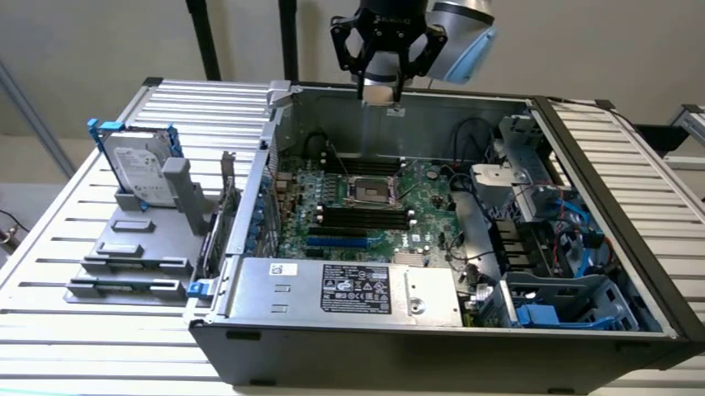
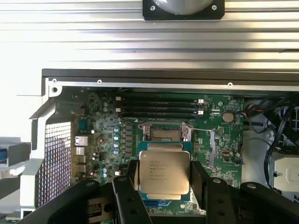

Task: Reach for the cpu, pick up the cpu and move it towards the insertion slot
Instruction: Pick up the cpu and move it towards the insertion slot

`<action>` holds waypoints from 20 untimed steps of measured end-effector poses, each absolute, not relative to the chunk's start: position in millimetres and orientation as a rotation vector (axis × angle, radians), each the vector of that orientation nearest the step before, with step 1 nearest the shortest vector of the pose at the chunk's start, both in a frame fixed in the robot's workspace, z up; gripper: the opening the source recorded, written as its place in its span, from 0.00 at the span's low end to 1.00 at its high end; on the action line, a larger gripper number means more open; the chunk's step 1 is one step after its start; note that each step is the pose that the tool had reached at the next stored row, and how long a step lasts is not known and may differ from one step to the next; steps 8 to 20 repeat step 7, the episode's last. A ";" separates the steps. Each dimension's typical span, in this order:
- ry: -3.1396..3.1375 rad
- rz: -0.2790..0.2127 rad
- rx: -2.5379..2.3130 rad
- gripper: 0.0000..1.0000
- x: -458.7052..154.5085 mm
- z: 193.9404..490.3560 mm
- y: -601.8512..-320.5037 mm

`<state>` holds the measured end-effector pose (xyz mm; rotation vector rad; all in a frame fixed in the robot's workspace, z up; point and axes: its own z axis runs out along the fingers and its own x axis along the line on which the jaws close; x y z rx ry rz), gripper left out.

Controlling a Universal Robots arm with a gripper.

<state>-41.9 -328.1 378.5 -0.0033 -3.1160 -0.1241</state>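
Observation:
My gripper point(image 2: 164, 173) is shut on the cpu point(image 2: 164, 171), a flat square chip with a silver-grey top and printed text, held between two black fingers point(image 2: 131, 176). In the exterior view the gripper point(image 1: 382, 92) hangs above the back wall of the open computer case, with the small cpu point(image 1: 382, 91) at its tip. The insertion slot point(image 1: 371, 190) is a square socket with a shiny metal frame and dark centre on the green board, below and in front of the gripper. In the wrist view the slot point(image 2: 164, 133) lies just beyond the held chip.
Long black memory slots point(image 1: 358, 219) lie beside the socket. A power supply point(image 1: 347, 290) closes the case's near side, and cables and drive bays point(image 1: 551, 239) crowd the exterior view's right. A silver hard drive with blue frame point(image 1: 141, 169) stands on a grey fixture point(image 1: 144, 252) outside the case.

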 end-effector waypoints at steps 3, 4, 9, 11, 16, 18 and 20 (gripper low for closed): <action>-3.116 -0.124 -0.003 0.54 -41.9 378.5 -328.1; -3.116 -0.124 -0.004 0.54 -41.9 378.5 -328.1; -3.116 -0.124 -0.004 0.54 -41.9 378.5 -328.1; -3.116 -0.124 -0.004 0.54 -41.9 378.5 -328.1; -3.116 -0.124 -0.004 0.54 -41.9 378.5 -328.1; -3.116 -0.124 -0.004 0.54 -41.9 378.5 -328.1; -3.116 -0.124 -0.004 0.54 -41.9 378.5 -328.1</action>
